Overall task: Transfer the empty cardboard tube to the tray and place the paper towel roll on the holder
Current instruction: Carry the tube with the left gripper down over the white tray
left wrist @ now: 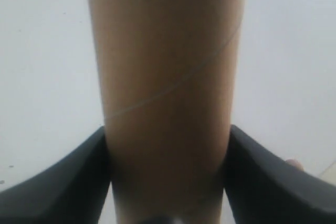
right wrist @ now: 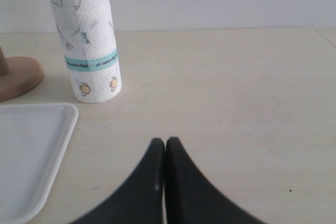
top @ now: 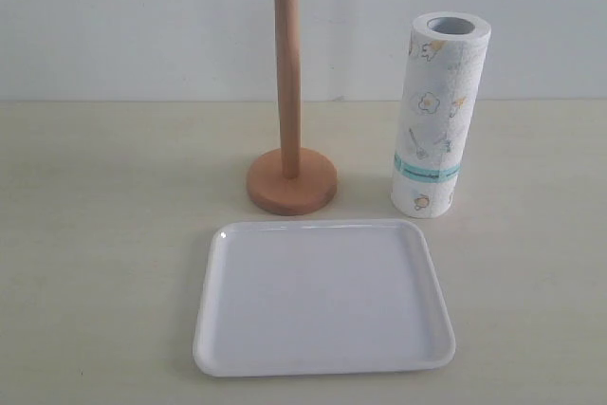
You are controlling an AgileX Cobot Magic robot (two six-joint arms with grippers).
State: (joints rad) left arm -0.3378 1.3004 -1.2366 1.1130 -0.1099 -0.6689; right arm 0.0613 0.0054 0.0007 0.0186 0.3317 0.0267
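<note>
In the left wrist view the brown empty cardboard tube [left wrist: 168, 77] fills the middle, and my left gripper [left wrist: 167, 129] is shut on it, a black finger pressed to each side. Tube and both grippers are outside the exterior view. The holder [top: 287, 73] stands at the back centre, its thin post bare above the round base [top: 291, 187]. To its right the paper towel roll [top: 436, 116] stands upright. The white tray [top: 322, 301] lies in front with nothing on it. My right gripper [right wrist: 165, 141] is shut on nothing, low over the table, short of the roll [right wrist: 84, 35].
A pale wall runs behind the beige table. In the right wrist view the tray's corner [right wrist: 31, 145] and the edge of the holder's base [right wrist: 18, 77] lie to one side of the roll. Bare tabletop [right wrist: 236, 93] stretches on the other side.
</note>
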